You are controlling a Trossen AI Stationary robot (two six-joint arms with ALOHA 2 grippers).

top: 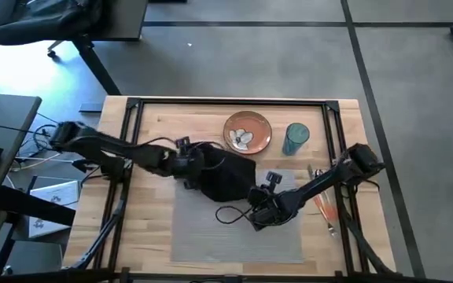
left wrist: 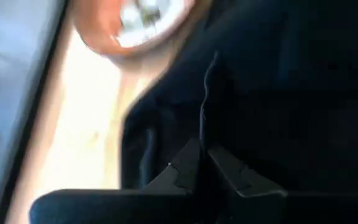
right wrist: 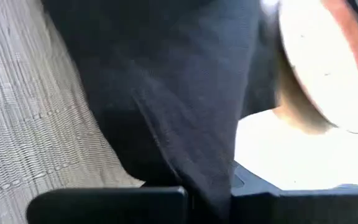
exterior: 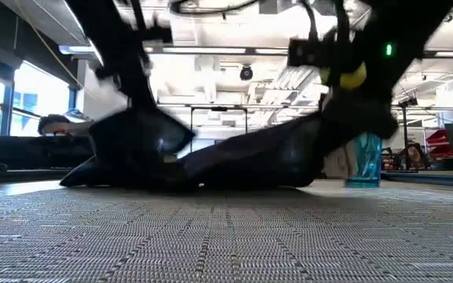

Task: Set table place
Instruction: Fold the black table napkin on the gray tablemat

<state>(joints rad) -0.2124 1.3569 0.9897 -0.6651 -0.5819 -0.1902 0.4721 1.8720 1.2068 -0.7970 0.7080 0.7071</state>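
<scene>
Because the black cloth napkin (top: 225, 174) lies bunched across the far edge of the grey placemat (top: 234, 228), both arms have come in on it from opposite sides, which reads as an effort to pull it flat or fold it. The left gripper (top: 185, 163) is at the napkin's left end, and in its wrist view the two dark fingers (left wrist: 185, 171) stand close together with a fold of cloth between them, so it appears to be pinching the napkin, though the picture is too smeared to be sure of firm contact. The right gripper (top: 259, 214) sits low over the mat at the napkin's near right corner; its wrist view shows the cloth draped right up against the gripper, but I cannot tell how far its fingers are parted or whether they have hold of anything.

From table level the napkin (exterior: 234, 157) lies in a heap on the mat between the two arms, with only its ends pulled up toward the grippers.

Beyond the napkin, the orange-brown plate (top: 247, 131) stands on the bare wood of the table (top: 156, 126), with a teal tumbler (top: 296, 137) just beside it. The orange-handled cutlery (top: 325, 206) lies off the mat's right edge, apart from the napkin. Plate and cutlery are not yet on the mat.
</scene>
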